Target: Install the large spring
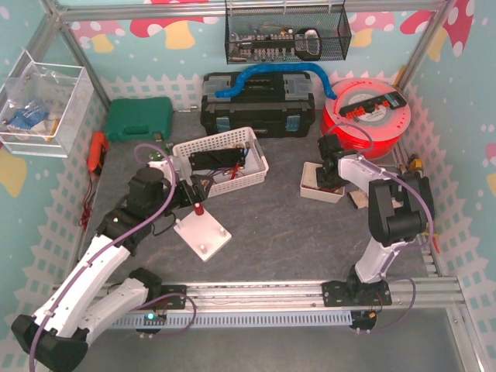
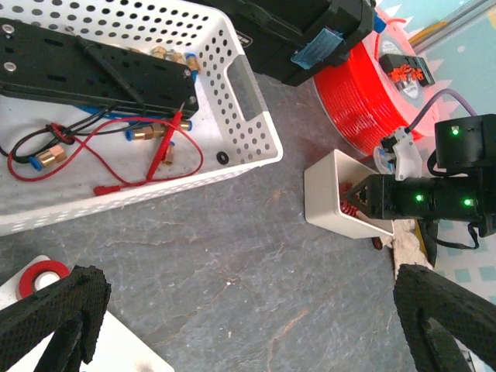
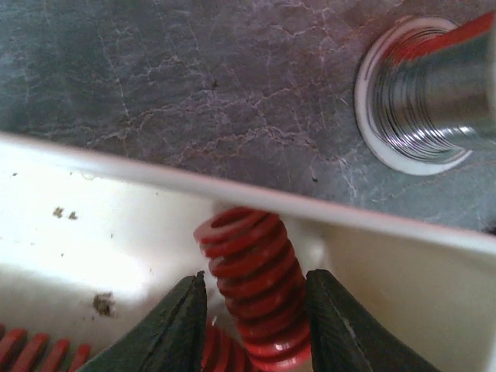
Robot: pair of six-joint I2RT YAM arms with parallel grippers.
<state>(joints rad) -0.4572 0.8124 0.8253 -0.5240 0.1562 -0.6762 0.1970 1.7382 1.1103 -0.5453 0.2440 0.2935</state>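
A red large spring stands tilted against the wall of a small white bin, with more red springs below it. My right gripper reaches into the bin with its jaws on either side of that spring, close to it but slightly apart; the spring looks blurred. The white base plate with posts lies at centre left, with a red spring on one post. My left gripper is wide open and empty, well above the table beside the plate. It also shows in the top view.
A white perforated basket with a black device and wires sits behind the plate. A black toolbox, a red filament spool and a green case line the back. A spool of shiny wire with a white rim stands just outside the bin.
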